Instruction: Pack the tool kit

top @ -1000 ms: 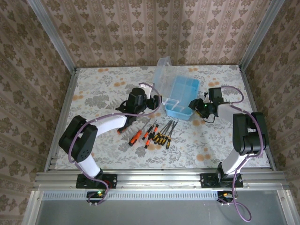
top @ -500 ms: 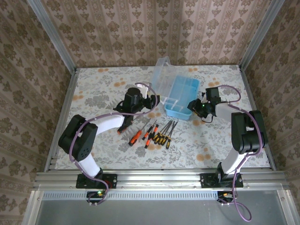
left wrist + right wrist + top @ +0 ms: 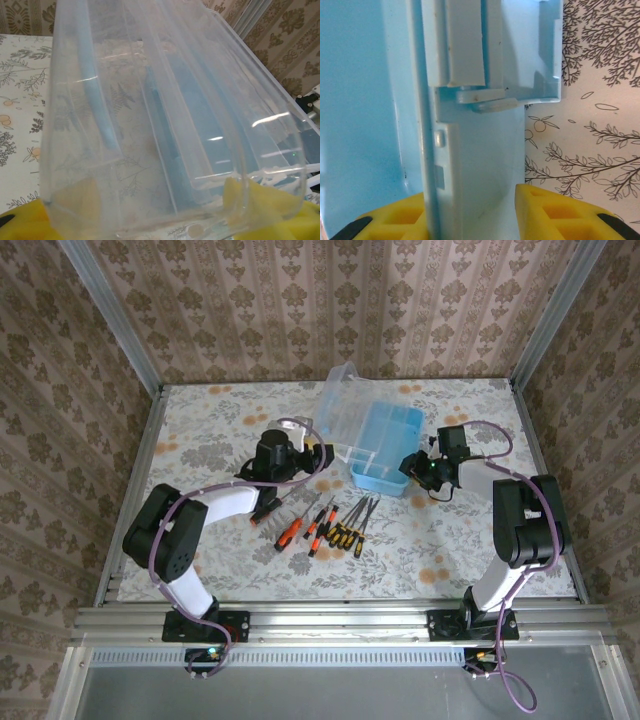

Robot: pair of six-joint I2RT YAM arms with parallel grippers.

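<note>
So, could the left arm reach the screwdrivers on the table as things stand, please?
Probably not yet. The left gripper is closed on the clear lid, holding it up. The screwdrivers lie uncovered just beside that arm, so once it lets go the way looks free.

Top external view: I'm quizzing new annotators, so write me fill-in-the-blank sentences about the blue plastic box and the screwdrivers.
1. The blue plastic box has its clear plastic lid standing ____.
2. The left gripper has the lid's edge between its ____ pads.
3. The orange- and yellow-handled screwdrivers lie on the floral ____ before the box.
Missing: open; yellow; table.
</note>
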